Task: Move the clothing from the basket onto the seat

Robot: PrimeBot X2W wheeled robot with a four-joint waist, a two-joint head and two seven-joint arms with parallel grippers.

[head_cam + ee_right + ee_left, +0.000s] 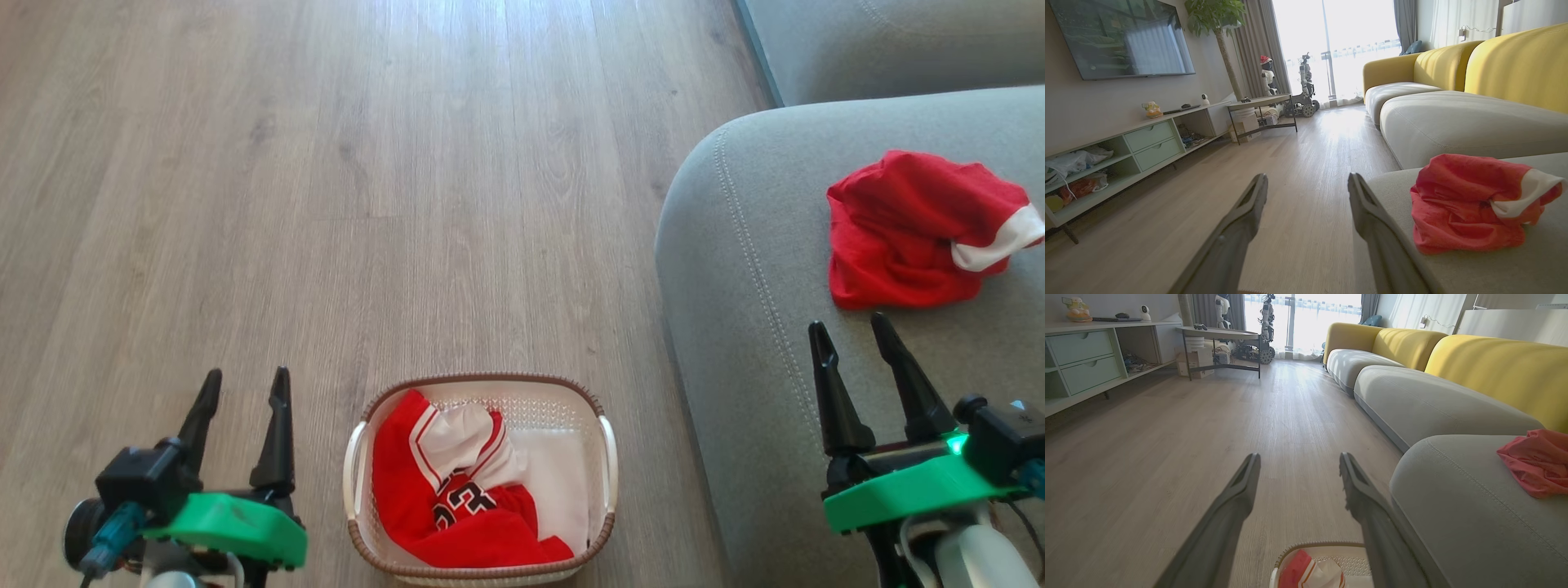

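Jersey (457,506) in the basket (490,380) lies just right of the left hand (247,376), nearer than the right hand (849,324) over the seat (735,343) by the other red garment (906,229); both hands spread open, holding nothing.

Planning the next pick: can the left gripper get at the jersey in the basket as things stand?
Probably yes: the jersey lies uncovered in the open basket, beside the open left gripper, nothing standing between them.
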